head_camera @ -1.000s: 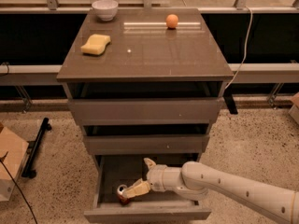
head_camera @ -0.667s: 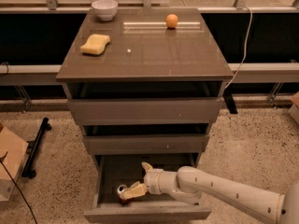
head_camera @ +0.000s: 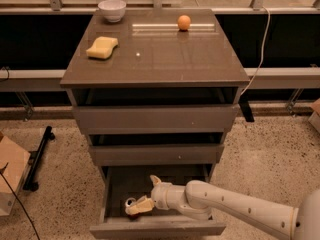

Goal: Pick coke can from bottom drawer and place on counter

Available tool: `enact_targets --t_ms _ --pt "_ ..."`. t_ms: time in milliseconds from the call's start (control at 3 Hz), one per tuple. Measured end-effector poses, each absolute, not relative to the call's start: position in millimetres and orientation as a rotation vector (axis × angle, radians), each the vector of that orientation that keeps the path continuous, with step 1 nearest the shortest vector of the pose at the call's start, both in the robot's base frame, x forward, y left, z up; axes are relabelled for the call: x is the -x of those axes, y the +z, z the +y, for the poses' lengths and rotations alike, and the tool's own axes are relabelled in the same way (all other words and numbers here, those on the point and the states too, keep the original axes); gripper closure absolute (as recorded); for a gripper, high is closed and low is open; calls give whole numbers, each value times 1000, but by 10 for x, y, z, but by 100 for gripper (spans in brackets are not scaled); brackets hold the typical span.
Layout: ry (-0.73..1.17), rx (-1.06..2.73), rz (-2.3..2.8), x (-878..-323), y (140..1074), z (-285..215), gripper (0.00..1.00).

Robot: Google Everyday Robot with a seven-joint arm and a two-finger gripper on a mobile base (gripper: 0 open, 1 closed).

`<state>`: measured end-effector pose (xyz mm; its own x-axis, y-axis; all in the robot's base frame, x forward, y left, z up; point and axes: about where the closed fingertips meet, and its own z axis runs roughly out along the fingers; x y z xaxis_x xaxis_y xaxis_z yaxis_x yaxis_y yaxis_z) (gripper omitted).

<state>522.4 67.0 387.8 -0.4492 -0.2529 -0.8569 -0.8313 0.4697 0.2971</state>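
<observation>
Small red coke can point(head_camera: 131, 204) with silver top, in the bottom drawer point(head_camera: 150, 230), close to its left front corner. Mostly hidden: only the silver top and a little red visible. Upright or tilted, impossible to say.

White gripper point(head_camera: 141, 195) low inside the same drawer, open: one cream finger point(head_camera: 154, 180) pointing up toward the back, the other point(head_camera: 142, 205) lying across the can and touching it. Not closed on the can.

Compared with a second ago: wrist now lower and nearer to the drawer front, arm point(head_camera: 235, 209) reaching in further from the right. Can in the same spot as before. Spread of the fingers about the same.

Counter point(head_camera: 165, 64) glossy brown-grey, reflecting light. On it a yellow sponge point(head_camera: 102, 47) at the left, a white bowl point(head_camera: 112, 9) at the back left, an orange ball point(head_camera: 184, 22) at the back right, all well apart. Below, two upper drawers, top point(head_camera: 155, 118) and middle point(head_camera: 155, 154), each pulled out a little. Speckled floor point(head_camera: 270, 159) around; a cardboard box point(head_camera: 10, 169) at the left edge, a white cable point(head_camera: 260, 54) hanging at the right.
</observation>
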Motion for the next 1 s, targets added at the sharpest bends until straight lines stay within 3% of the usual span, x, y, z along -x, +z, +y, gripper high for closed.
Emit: enact_targets --t_ms 1000 --pt "871 955 2094 -5388 2843 1012 0"
